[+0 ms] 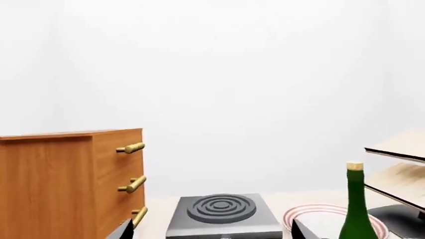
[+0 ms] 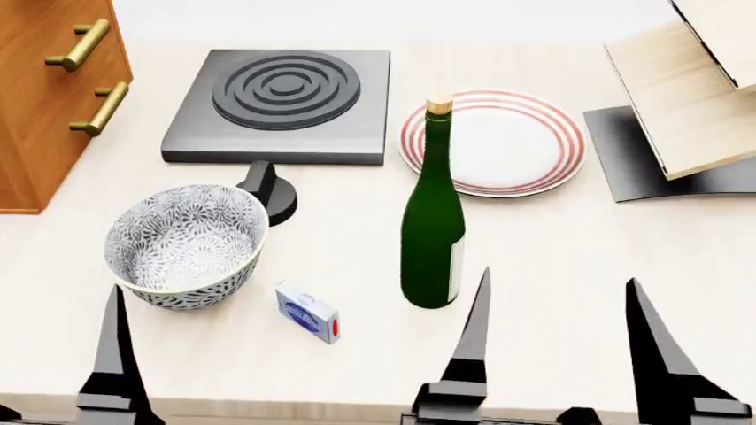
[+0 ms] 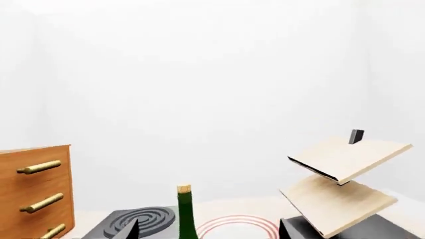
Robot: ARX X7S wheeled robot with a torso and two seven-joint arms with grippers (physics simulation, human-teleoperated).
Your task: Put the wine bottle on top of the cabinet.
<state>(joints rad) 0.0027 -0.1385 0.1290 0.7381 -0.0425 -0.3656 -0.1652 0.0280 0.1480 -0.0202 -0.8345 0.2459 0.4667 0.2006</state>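
The wine bottle [image 2: 431,226], dark green with a tan cork, stands upright on the pale table between the bowl and the plate. It also shows in the left wrist view [image 1: 357,209] and the right wrist view [image 3: 184,214]. The orange-brown cabinet [image 2: 35,115] with brass handles stands at the far left, and shows in both wrist views [image 1: 59,184] [image 3: 33,194]. My right gripper [image 2: 559,288] is open and empty, high and nearer than the bottle. In its own view [image 3: 209,230] the bottle stands ahead between the fingers. My left gripper [image 1: 210,231] is open and empty, facing the stove; both fingers show.
A grey hob [image 2: 283,102] lies at the back, with a small black knob-like piece [image 2: 269,188] before it. A patterned bowl [image 2: 187,243] and a small blue-and-white box [image 2: 307,312] lie left of the bottle. A red-rimmed plate [image 2: 497,142] and a pale slanted rack [image 2: 685,97] are on the right.
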